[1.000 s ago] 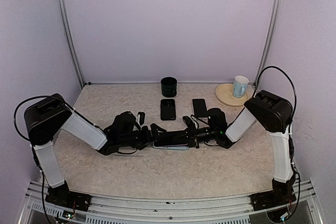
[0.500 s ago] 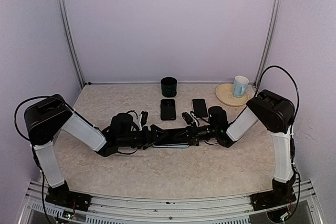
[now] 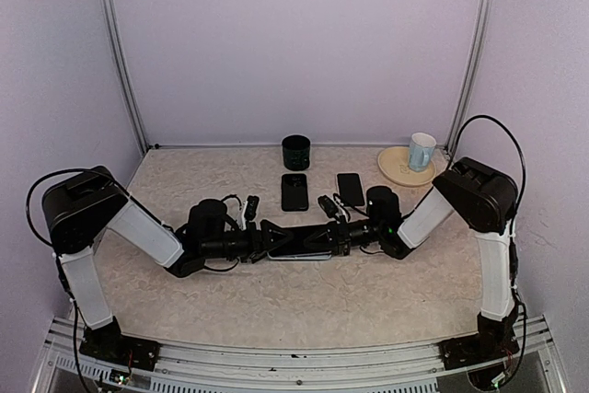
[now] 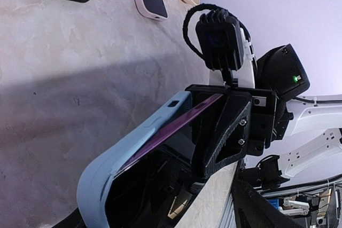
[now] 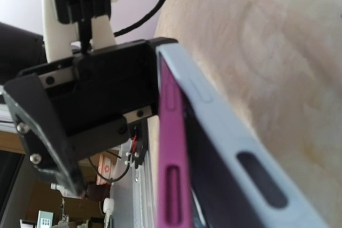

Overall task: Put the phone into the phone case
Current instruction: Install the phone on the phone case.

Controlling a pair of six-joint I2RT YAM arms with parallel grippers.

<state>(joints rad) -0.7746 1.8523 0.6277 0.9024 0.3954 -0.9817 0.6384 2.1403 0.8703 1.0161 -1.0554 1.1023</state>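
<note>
Both arms meet over the middle of the bench (image 3: 304,306). The right gripper (image 3: 324,236) is clenched on one end of the light blue phone case (image 4: 141,134). The purple phone (image 5: 170,132) sits partly in it, one long side standing proud of the rim. The left gripper (image 3: 269,238) straddles the other end without gripping it, but I can't tell whether it is closing. Along the back edge stands a black cup (image 3: 296,152), and a mug (image 3: 421,150) sits on a plate (image 3: 391,167) in the back right corner.

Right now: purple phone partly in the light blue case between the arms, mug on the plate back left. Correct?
No: the mug stands on the plate at back right, as the top view shows. The phone and case are as you say.
</note>
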